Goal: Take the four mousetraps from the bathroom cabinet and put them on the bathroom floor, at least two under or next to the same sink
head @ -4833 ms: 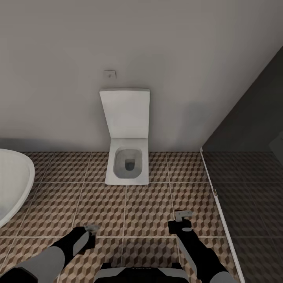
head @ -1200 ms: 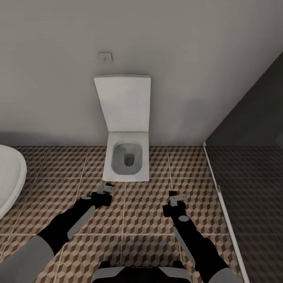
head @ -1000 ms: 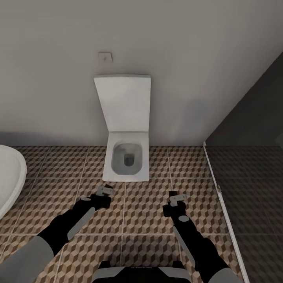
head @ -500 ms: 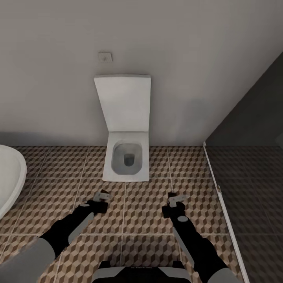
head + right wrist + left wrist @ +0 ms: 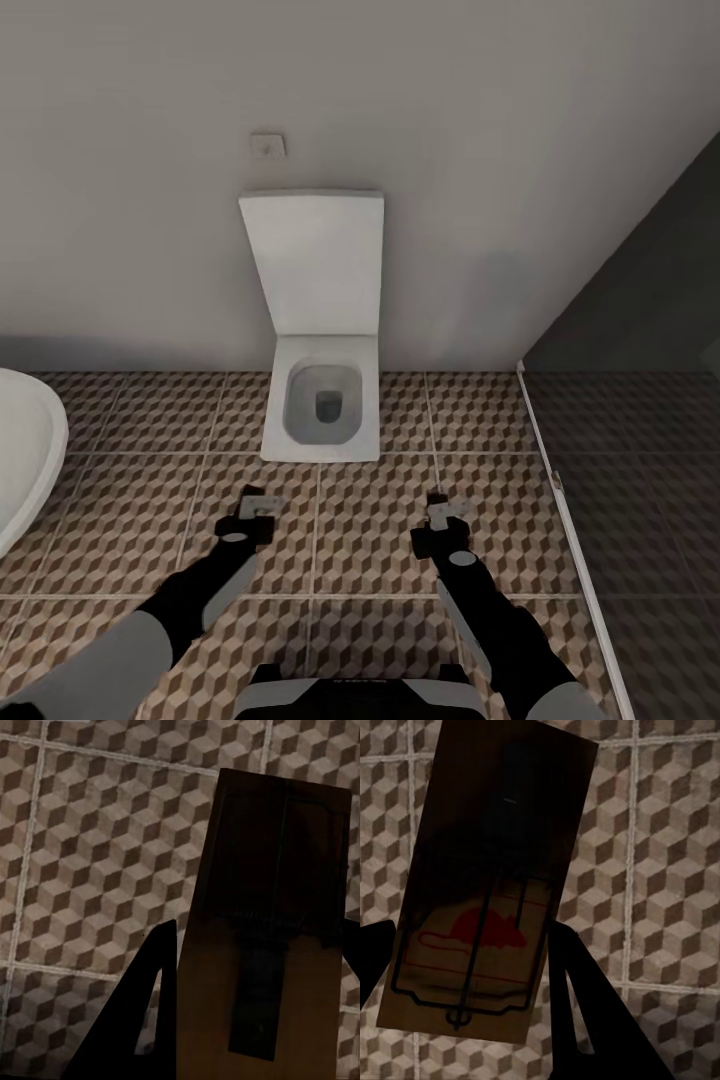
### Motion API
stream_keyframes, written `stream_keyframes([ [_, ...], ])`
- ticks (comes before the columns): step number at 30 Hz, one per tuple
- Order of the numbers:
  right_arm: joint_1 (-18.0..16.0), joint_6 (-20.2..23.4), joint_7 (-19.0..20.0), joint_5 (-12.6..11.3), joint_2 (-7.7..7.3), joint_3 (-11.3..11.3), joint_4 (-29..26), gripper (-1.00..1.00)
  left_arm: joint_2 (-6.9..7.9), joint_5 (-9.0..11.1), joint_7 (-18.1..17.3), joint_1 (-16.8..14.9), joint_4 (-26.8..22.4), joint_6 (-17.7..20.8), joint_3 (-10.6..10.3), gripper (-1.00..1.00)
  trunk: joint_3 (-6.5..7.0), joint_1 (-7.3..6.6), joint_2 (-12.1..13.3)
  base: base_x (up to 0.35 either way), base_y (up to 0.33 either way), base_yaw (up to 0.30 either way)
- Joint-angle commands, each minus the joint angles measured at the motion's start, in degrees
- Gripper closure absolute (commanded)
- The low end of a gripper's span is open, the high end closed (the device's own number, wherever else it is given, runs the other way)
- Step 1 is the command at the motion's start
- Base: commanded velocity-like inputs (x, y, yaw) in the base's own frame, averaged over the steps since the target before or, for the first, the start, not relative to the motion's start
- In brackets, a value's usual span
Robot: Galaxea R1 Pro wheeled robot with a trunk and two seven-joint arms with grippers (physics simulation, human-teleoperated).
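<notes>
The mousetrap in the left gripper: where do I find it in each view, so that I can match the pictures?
Head view: at the left gripper, before the toilet; too small to make out.
Left wrist view: the trap, large, between the dark fingers.
Right wrist view: the board here is the other trap, in the right gripper.
Shared landmark: the cube-pattern floor with pale grout.

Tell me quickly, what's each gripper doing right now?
Left gripper: shut on a mousetrap.
Right gripper: shut on another mousetrap.
</notes>
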Motion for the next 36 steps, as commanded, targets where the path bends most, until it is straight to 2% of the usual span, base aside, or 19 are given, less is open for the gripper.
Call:
stream_keyframes([
  [1, 0.0, 0.1, -0.8, -0.6, 0.06, 0.2, 1.7, 1.00, -0.09, 0.4, 0.9, -0.1, -0.3, 0.2, -0.4, 1.00, -0.04, 0.01, 0.0, 0.000, 0.000, 0.000],
  [5, -0.3, -0.2, -3.4, -0.6, 1.07, 0.1, 7.7, 1.00, -0.27, 0.7, 1.4, -0.1, -1.2, 0.2, -0.4, 1.00, -0.04, 0.01, 0.0, 0.000, 0.000, 0.000],
  [8, -1.9, -0.8, -4.2, -0.7, 1.34, 0.0, 11.9, 1.00, -0.26, 0.7, 1.5, -0.1, -2.8, 0.2, -0.4, 1.00, -0.04, 0.01, 0.0, 0.000, 0.000, 0.000],
  [10, -3.3, -2.4, -4.5, -0.8, 1.42, 0.0, 16.6, 1.00, -0.25, 0.7, 1.6, -0.1, -3.9, 0.2, -0.4, 1.00, -0.04, 0.01, 0.0, 0.000, 0.000, 0.000],
  [12, -6.5, -5.6, -4.5, -1.1, 1.46, -0.1, 23.6, 1.00, -0.25, 0.7, 1.7, -0.1, -4.7, 0.2, -0.4, 1.00, -0.04, 0.01, 0.0, 0.000, 0.000, 0.000],
  [15, -10.3, -7.3, -4.5, -1.8, 1.49, -0.2, 30.5, 1.00, -0.25, 0.7, 1.7, -0.1, -5.3, 0.3, -0.4, 1.00, -0.04, 0.01, 0.0, 0.000, 0.000, 0.000],
  [17, -12.5, -8.0, -4.4, -2.9, 1.70, -0.3, 33.1, 1.00, -0.25, 0.8, 1.7, -0.1, -5.4, 0.3, -0.4, 1.00, -0.04, 0.01, 0.0, 0.000, 0.000, 0.000],
  [21, -13.9, -10.5, -4.4, -4.5, 2.15, -0.2, 34.5, 1.00, -0.20, 1.7, 1.7, -0.1, -5.3, 0.3, -0.4, 1.00, -0.04, 0.01, 0.0, 0.000, 0.000, 0.000],
  [29, -14.2, -12.7, -4.2, -4.9, 2.20, -0.2, 34.1, 1.00, -0.17, 3.5, 1.7, -0.1, -5.2, 0.5, -0.4, 1.00, -0.04, 0.01, 0.0, 0.000, 0.000, 0.000],
  [36, -14.2, -12.1, -2.9, -4.9, 2.12, -0.2, 27.8, 1.00, -0.17, 3.8, 1.7, -0.1, -4.8, 0.7, -0.4, 1.00, -0.04, 0.01, 0.0, 0.000, 0.000, 0.000],
])
